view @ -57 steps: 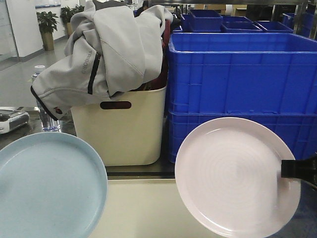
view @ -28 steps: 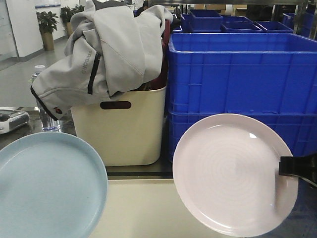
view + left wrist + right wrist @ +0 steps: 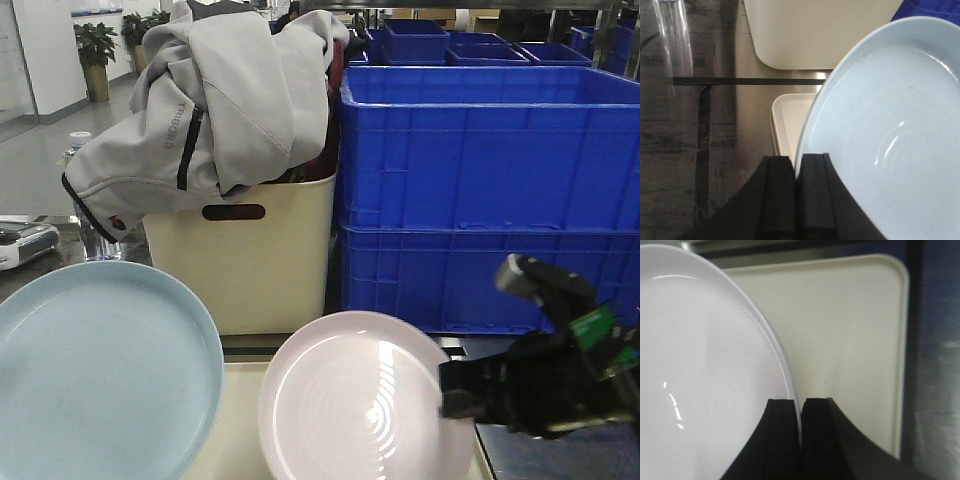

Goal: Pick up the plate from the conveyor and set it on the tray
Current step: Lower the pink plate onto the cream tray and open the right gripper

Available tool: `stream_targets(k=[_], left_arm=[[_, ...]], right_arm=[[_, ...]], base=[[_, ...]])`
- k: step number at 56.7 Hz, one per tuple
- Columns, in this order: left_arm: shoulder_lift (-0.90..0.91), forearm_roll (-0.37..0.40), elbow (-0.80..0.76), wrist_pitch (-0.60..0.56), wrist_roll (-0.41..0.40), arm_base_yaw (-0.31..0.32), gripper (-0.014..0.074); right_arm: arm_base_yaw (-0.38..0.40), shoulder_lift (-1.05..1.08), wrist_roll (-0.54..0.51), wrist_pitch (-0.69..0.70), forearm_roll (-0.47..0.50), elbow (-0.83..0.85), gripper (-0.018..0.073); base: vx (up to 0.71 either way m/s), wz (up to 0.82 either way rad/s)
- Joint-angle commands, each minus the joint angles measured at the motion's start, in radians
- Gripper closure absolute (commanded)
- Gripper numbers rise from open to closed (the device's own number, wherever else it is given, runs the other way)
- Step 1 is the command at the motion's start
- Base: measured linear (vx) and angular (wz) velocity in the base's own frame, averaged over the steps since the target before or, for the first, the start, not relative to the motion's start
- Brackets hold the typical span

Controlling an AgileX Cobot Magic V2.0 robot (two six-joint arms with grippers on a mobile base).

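- Left gripper (image 3: 796,161) clamped on the rim of a pale blue plate (image 3: 890,130), edge pinched between its two black fingers
- Pale blue plate held face-up, partly over the left end of the tray (image 3: 790,120)
- Right gripper (image 3: 801,402) clenched on the rim of a pinkish-white plate (image 3: 705,365)
- Pinkish-white plate sits low over the tray, steeply tilted; cannot tell if it touches
- Tray lies on a dark tabletop (image 3: 690,150), just in front of a cream bin (image 3: 250,260) with a grey jacket (image 3: 230,90) draped over it
- Stacked blue crates (image 3: 480,170) stand beside the bin
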State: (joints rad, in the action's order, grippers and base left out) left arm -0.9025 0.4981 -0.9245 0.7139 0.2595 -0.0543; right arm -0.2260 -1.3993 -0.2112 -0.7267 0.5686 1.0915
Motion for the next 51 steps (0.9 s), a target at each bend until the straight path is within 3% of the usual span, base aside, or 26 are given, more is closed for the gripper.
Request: stream_targets(k=[1,11,23,51], left_arm=[[0.011,0.041,-0.030,-0.072,-0.008,0.004,0.0602],[0.011,0.041,-0.030,-0.072,-0.008,0.004,0.0602],[0.011,0.041,-0.030,-0.072,-0.008,0.004,0.0602],[0.011,0.041,-0.030,-0.072,-0.008,0.004,0.0602]], right_arm=[[-0.050,-0.037,-0.006,0.095,0.041,0.029,0.0568],[-0.094,-0.163,0.004,0.116,0.054,0.086,0.0568],[-0.095,-0.222,-0.015,0.101,0.065,0.158,0.0531],[-0.092,-0.215,-0.087,0.117,0.062,0.159,0.0118]], base=[[0.00,0.00],[0.00,0.00],[0.00,0.00],[0.00,0.00]])
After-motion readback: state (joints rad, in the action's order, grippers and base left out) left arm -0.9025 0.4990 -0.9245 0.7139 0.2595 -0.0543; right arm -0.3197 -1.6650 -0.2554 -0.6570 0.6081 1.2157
